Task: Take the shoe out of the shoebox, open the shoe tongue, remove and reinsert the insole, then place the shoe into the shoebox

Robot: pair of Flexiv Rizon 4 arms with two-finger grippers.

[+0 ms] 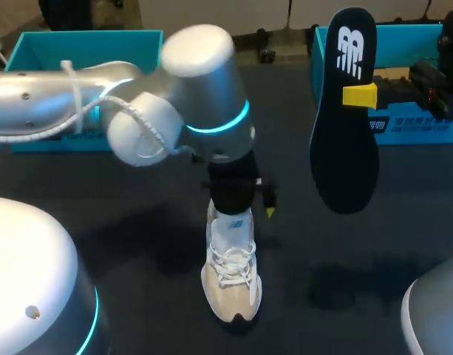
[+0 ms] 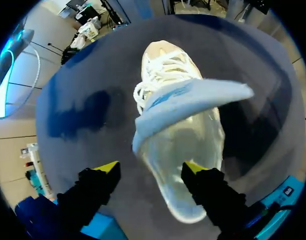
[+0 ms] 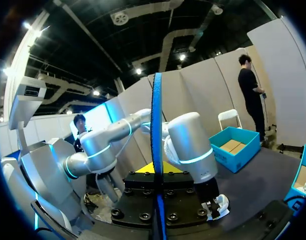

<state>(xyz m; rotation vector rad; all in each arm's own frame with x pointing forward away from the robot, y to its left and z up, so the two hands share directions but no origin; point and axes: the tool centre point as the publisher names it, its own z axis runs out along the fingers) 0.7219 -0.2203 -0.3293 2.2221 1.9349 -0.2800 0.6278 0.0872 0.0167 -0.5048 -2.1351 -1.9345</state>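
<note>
insole [image 1: 344, 111] pinched in right claw [image 1: 359, 95], shoe [image 1: 232, 285] under left claw [image 2: 150, 168].

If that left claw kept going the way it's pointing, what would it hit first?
Most likely the white and beige sneaker: the left claw points down at its heel end, one yellow-tipped finger over the shoe's opening, the other over the dark table beside it. The gap is hard to judge.

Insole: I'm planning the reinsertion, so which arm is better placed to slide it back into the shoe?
Right. The right gripper is shut on the insole, held in the air. The left gripper is open at the heel opening of the shoe, holding nothing.
</note>
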